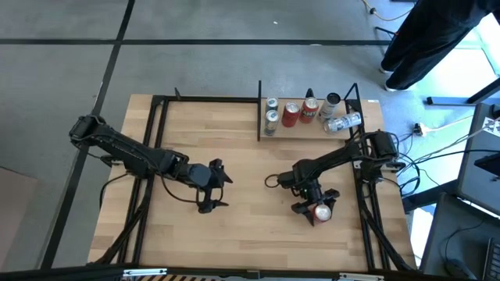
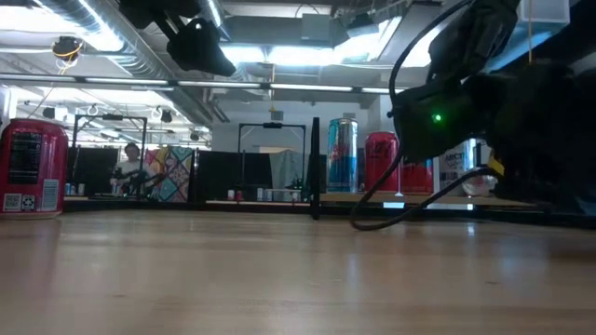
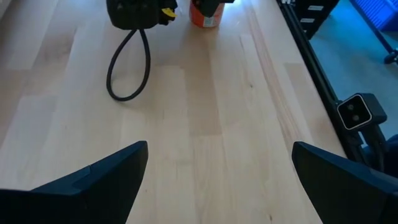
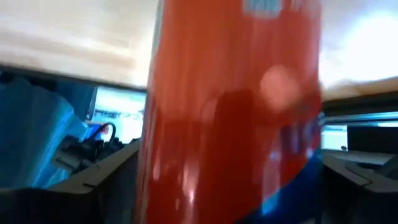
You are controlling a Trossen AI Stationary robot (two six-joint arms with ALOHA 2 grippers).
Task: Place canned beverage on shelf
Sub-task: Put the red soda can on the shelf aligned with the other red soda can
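A red can (image 1: pixel 322 211) stands upright on the wooden tabletop at the near right. It also shows in the left wrist view (image 3: pixel 204 17) and fills the right wrist view (image 4: pixel 236 112). My right gripper (image 1: pixel 316 203) is open, low at the table, with one finger close on either side of the can; a thin gap shows beside one finger (image 4: pixel 112 180). My left gripper (image 1: pixel 221 186) is open and empty above the table's middle (image 3: pixel 219 180). The shelf (image 1: pixel 301 133) stands at the far right and holds several cans.
On the shelf several cans stand upright (image 2: pixel 342 154) and a silver one lies on its side (image 1: pixel 344 122). A black cable loop (image 1: pixel 270 181) lies left of my right gripper. Another red can (image 2: pixel 33 167) shows at the low view's left. A person (image 1: pixel 437 39) stands beyond the far right corner.
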